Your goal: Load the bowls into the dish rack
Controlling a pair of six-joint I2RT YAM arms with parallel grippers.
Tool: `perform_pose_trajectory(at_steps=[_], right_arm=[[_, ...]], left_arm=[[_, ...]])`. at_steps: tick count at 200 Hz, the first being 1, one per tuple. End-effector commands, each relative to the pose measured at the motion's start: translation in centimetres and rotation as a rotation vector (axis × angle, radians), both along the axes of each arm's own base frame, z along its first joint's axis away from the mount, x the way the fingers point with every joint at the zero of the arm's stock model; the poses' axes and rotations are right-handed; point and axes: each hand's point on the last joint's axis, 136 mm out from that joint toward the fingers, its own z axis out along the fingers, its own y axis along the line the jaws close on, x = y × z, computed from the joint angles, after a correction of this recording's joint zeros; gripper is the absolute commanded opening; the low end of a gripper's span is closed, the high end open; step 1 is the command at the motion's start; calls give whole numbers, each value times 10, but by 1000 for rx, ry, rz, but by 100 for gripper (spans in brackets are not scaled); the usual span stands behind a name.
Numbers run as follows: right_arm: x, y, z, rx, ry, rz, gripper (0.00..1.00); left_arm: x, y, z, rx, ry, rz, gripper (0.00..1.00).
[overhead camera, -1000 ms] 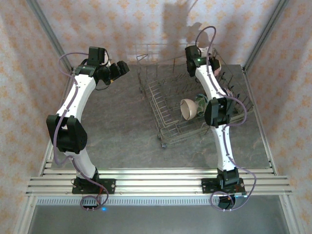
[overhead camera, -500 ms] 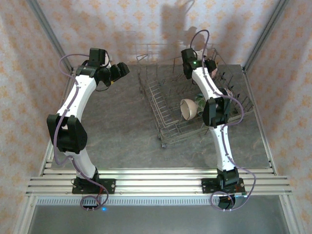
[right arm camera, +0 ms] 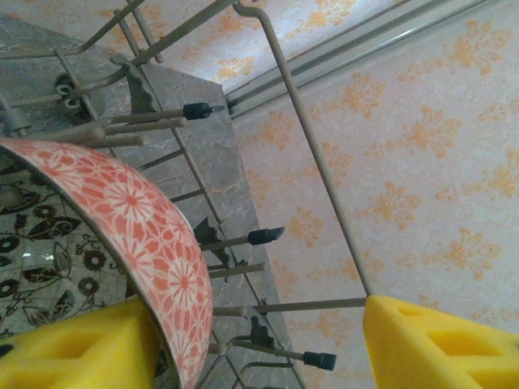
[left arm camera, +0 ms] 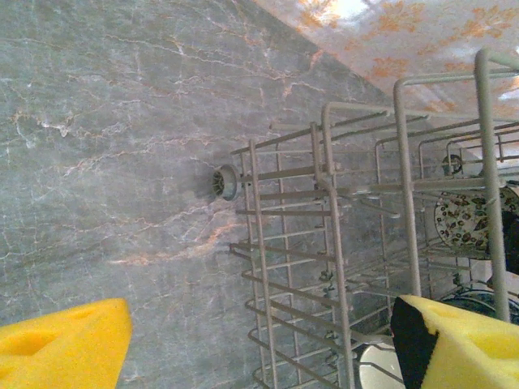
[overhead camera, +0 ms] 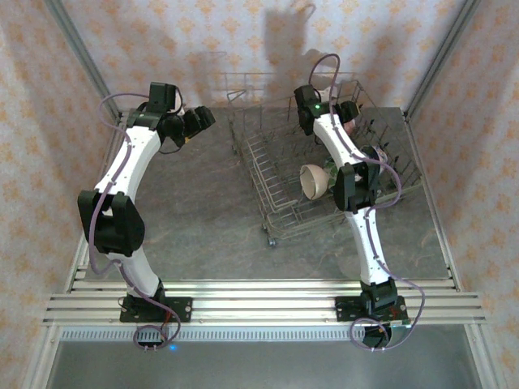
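Note:
The dish rack [overhead camera: 258, 166] stands on the right half of the grey table. A cream bowl [overhead camera: 313, 180] rests on edge in its middle, with a teal-sided bowl [overhead camera: 334, 168] just behind it. At the rack's back right, my right gripper [right arm camera: 259, 344] is open. A red flower-patterned bowl [right arm camera: 138, 227] stands on edge among the tines, its rim beside my right gripper's fingertip [right arm camera: 81, 348]. My left gripper [overhead camera: 195, 120] hangs open and empty over the table left of the rack [left arm camera: 332, 203]. The left wrist view also catches a dark patterned bowl [left arm camera: 470, 219] in the rack.
The rack's raised wire handle [right arm camera: 308, 138] crosses in front of the patterned wall behind the right gripper. A small rack wheel [left arm camera: 225, 181] sits on the bare marble table [overhead camera: 203, 194]. Metal rails [overhead camera: 259, 296] run along the near edge.
My right gripper has opened and let go of the red patterned bowl, which stays among the tines. The right wrist shifted slightly left. The left arm has not moved.

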Motion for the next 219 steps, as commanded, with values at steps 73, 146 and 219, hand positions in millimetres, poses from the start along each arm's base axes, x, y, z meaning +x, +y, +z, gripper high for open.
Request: perform_pose_trajectory(at_steps=[73, 146, 219], right_arm=[[-71, 2, 74, 232, -63, -5, 90], [-138, 27, 87, 455, -29, 38, 92], [-185, 94, 74, 589, -20, 165, 92]], left_arm=[[-37, 35, 24, 86, -25, 168, 85], [-142, 98, 4, 217, 143, 318, 86], [-204, 172, -60, 145, 365, 460, 82]])
